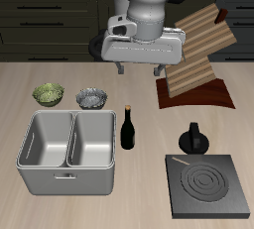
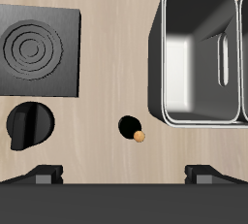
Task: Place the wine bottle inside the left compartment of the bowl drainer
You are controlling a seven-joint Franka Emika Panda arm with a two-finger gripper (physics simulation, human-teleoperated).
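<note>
Gripper (image 1: pixel 137 70): hovering high, fingers spread and empty, looking straight down. Wine bottle (image 1: pixel 128 129): standing upright on the table just beside the bowl drainer (image 1: pixel 67 176), awaiting pickup. Both wells are sitting empty.

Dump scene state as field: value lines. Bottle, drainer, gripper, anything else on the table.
wine bottle: upright on the table, beside the bowl drainer, outside it
bowl drainer: both wells look empty
gripper: open, holding nothing, raised above the table farther back than the bottle
black stove knob: on the table, at the back edge of the burner plate
small bowls: green one and grey one behind the drainer
wooden rack: farther back
task status: bottle not yet grasped
</note>
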